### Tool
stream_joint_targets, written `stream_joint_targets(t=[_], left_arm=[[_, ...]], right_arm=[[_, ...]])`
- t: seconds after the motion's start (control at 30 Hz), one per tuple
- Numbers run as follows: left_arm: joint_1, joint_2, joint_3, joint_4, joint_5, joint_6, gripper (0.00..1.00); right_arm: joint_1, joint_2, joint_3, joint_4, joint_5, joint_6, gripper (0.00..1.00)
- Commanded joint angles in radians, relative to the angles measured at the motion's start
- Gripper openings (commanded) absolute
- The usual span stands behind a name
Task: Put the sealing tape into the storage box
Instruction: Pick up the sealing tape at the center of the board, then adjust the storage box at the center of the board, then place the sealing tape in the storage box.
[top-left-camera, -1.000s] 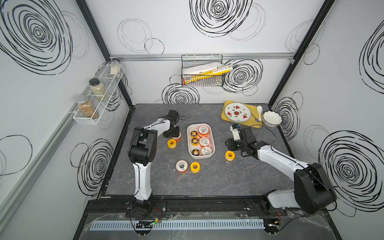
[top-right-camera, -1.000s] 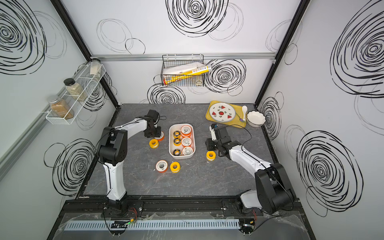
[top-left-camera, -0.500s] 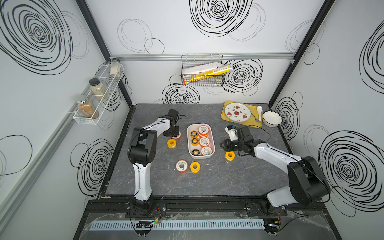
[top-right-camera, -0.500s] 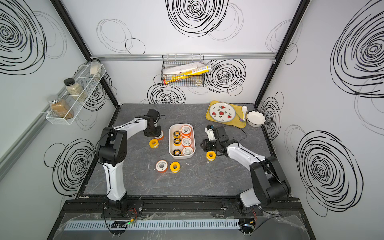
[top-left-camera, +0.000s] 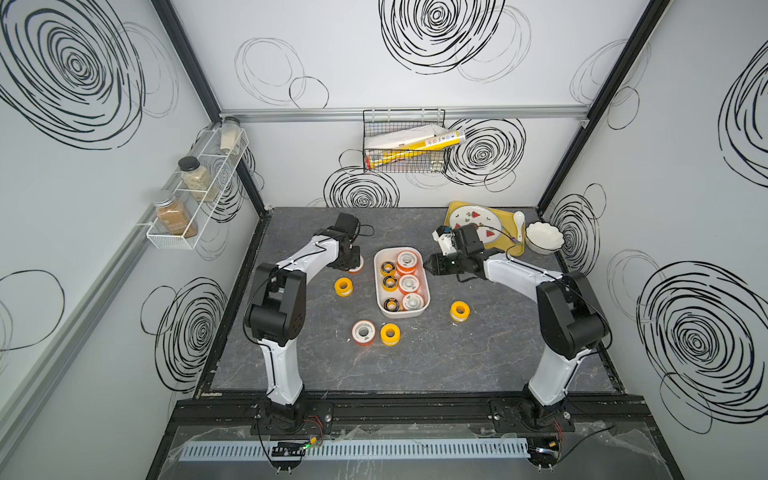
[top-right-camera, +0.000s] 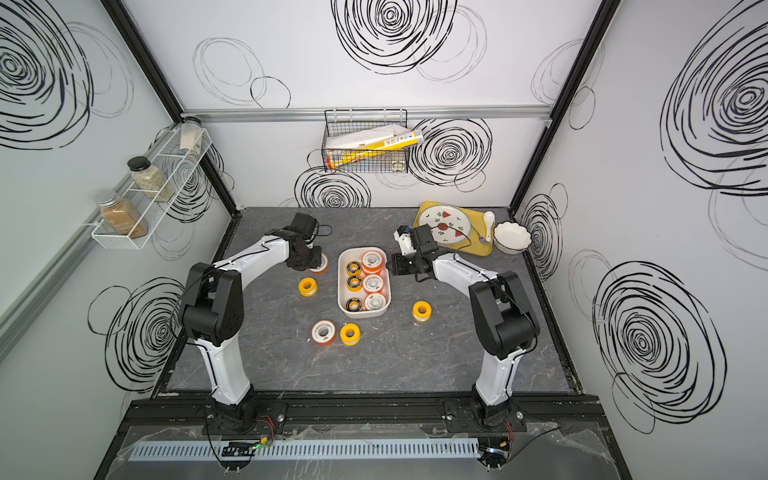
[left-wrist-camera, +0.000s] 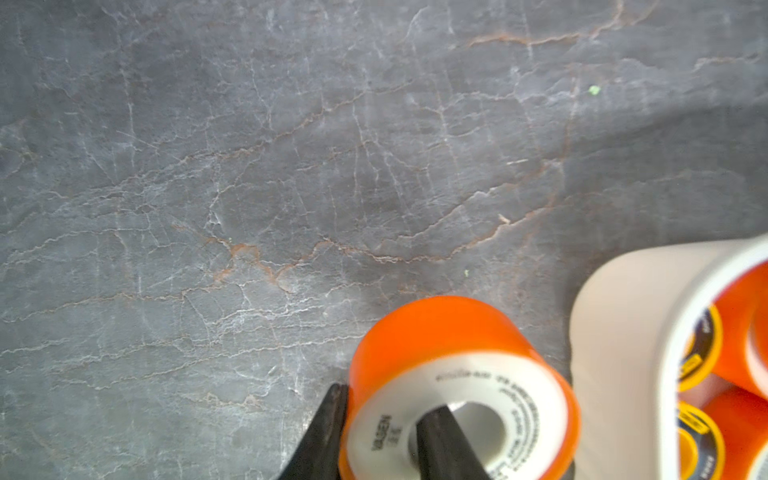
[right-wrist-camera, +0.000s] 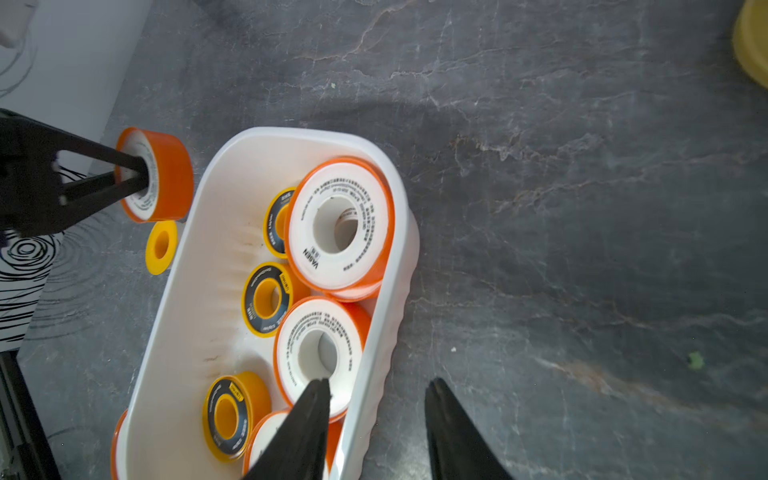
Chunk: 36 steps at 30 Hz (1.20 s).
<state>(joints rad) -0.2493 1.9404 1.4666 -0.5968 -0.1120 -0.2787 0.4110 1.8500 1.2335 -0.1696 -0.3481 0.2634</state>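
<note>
The white storage box (top-left-camera: 376, 286) (top-right-camera: 340, 291) (right-wrist-camera: 208, 270) stands mid-table and holds several spools of sealing tape, orange-and-white and yellow-and-black. My left gripper (left-wrist-camera: 384, 401) (top-left-camera: 351, 261) is shut on an orange spool (left-wrist-camera: 457, 365) (top-left-camera: 357, 266) (right-wrist-camera: 170, 174) just left of the box's far end, one finger in its centre hole and one on its outer wall. My right gripper (right-wrist-camera: 377, 382) (top-left-camera: 432, 264) is open and holds nothing. It straddles the box's right rim, one finger over an orange spool (right-wrist-camera: 318, 353) inside. Three yellow spools (top-left-camera: 343, 286) (top-left-camera: 390, 333) (top-left-camera: 460, 310) and an orange one (top-left-camera: 363, 332) lie loose on the table.
A yellow tray (top-left-camera: 454, 210) with a plate and a white bowl (top-left-camera: 544, 237) sit at the back right. A wire basket (top-left-camera: 405, 145) hangs on the back wall. A spice rack (top-left-camera: 195, 187) lines the left wall.
My left gripper has closed on the orange spool. My right gripper has left the loose yellow spool, moved back and left to the box's right rim, and narrowed a little.
</note>
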Motion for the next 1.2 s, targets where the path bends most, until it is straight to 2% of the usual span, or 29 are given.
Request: stream_joint_targets(t=[0.0,0.4,0.9,1.17], left_arm=[[-0.013,-0.045,-0.006,0.008,0.013,0.013,0.31],[-0.018,-0.074,-0.002,0.005,0.064,0.019,0.32],[-0.026,-0.088,-0.003,0.014,0.116,0.028,0.32],[-0.03,-0.097,-0.003,0.013,0.12,0.03,0.32]], right_arm=[[0.002,0.044,0.065,-0.099,0.041,-0.019,0.41],[0.003,0.125,0.17,-0.155,0.006,-0.038,0.4],[0.021,0.182,0.233,-0.171,-0.035,-0.004,0.3],[0.022,0.192,0.232,-0.159,-0.025,0.053,0.19]])
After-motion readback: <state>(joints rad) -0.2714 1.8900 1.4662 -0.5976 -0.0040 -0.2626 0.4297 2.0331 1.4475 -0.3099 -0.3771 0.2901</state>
